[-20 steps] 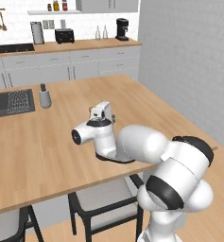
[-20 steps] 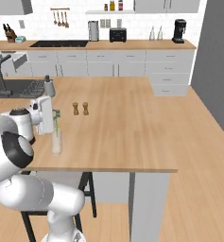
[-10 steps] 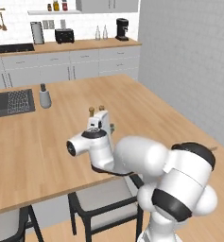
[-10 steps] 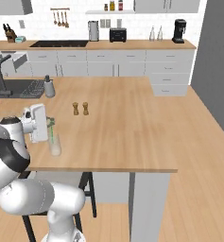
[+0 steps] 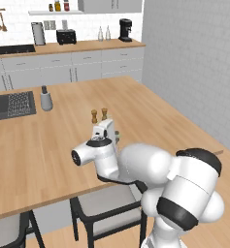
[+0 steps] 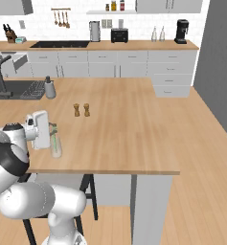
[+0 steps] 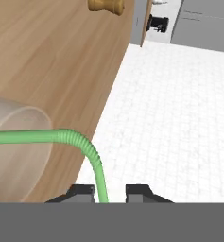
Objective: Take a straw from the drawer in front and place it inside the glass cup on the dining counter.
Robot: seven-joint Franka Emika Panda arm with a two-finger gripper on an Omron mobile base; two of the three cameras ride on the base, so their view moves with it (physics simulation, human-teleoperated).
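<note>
The glass cup (image 6: 56,148) stands on the dining counter (image 6: 124,129) near its front edge. In the hand view the cup (image 7: 19,151) lies at the left, with the light green straw (image 7: 80,142) bending into its mouth. The straw's other end passes between the tips of my gripper (image 7: 109,191), whose fingers stand slightly apart, with a gap on each side of the straw. From the right base view my gripper (image 6: 49,134) is just left of the cup, level with the straw (image 6: 53,130). The drawer (image 6: 17,60) hangs open at the far left wall cabinets.
Two wooden shakers (image 6: 81,110) stand mid-counter beyond the cup. A grey canister (image 6: 49,88) sits by the dark sink (image 6: 19,88). A black-framed stool (image 5: 106,208) is tucked under the counter's front edge, right below my arm.
My hand has sunk a little beside the cup with the straw. The fingers, shut before, have parted slightly around the straw.
</note>
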